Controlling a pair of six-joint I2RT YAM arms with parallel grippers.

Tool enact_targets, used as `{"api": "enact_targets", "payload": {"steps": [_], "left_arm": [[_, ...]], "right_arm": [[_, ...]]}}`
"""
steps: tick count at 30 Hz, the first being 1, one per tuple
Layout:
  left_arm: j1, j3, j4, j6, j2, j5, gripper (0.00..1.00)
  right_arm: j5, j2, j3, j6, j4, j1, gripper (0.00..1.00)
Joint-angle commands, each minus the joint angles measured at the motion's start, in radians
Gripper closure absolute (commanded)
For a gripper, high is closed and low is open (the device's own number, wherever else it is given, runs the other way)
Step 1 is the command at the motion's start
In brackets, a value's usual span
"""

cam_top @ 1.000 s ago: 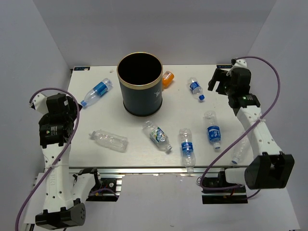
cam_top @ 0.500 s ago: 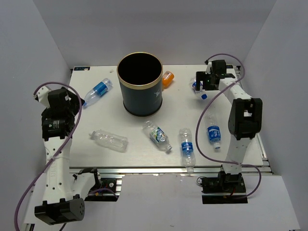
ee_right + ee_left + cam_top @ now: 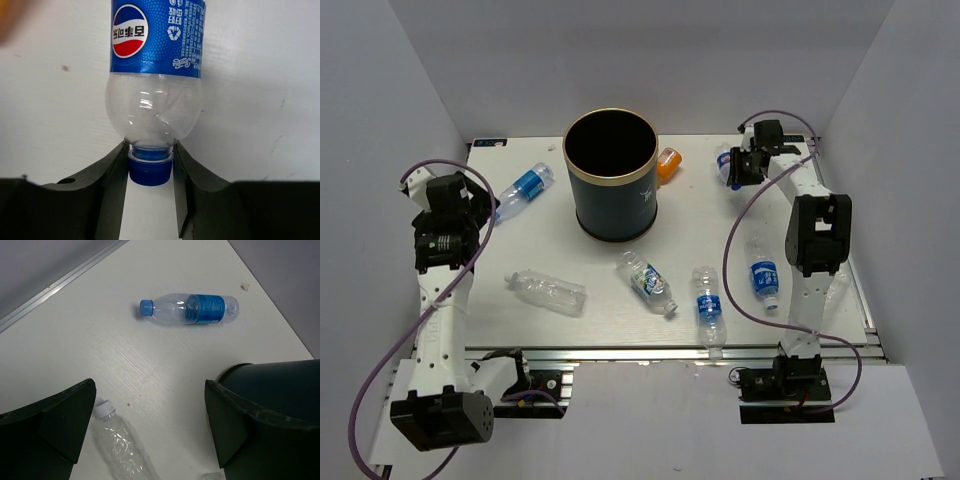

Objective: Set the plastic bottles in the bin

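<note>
Along the near edge of the table (image 3: 520,250) lie a clear unlabelled bottle (image 3: 549,291) and three blue-labelled bottles (image 3: 710,310), all on their sides. The left gripper (image 3: 150,390) hangs spread wide, holding nothing, with a blue-capped bottle (image 3: 192,309) lying beyond it. The bin (image 3: 615,215) stands upright mid-table, an orange bottle (image 3: 668,162) just beside its far right. Farthest back, the right gripper (image 3: 150,152) is closed around the cap of a Pepsi-labelled bottle (image 3: 155,75); its pads look to touch the cap on both sides
</note>
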Motion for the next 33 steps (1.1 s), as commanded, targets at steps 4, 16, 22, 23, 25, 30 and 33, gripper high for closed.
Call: {"api": "enact_targets", "payload": {"steps": [4,16,22,23,25,30,33], "left_arm": [[-0.003,0.06,0.162,0.048,0.097,0.012,0.02],[0.0,0.178,0.288,0.533,0.306,0.352,0.02],[0.002,0.152,0.301,0.762,0.338,0.492,0.02],[0.0,0.16,0.29,0.778,0.35,0.501,0.02],[0.003,0.192,0.254,0.827,0.396,0.501,0.02],[0.031,0.285,0.196,0.899,0.539,0.587,0.02],[0.058,0.35,0.144,0.948,0.667,0.65,0.02]], "right_arm": [[-0.171,-0.272,0.181,0.002,-0.015,0.055,0.7],[-0.268,-0.319,0.348,0.142,0.023,0.379,0.6],[-0.274,-0.214,0.452,0.15,-0.017,0.459,0.34],[-0.275,-0.211,0.458,0.144,-0.024,0.465,0.29],[-0.28,-0.217,0.472,0.122,-0.026,0.475,0.18],[-0.275,-0.271,0.471,0.102,-0.032,0.479,0.11],[-0.268,-0.317,0.452,0.087,-0.026,0.479,0.11]]}}
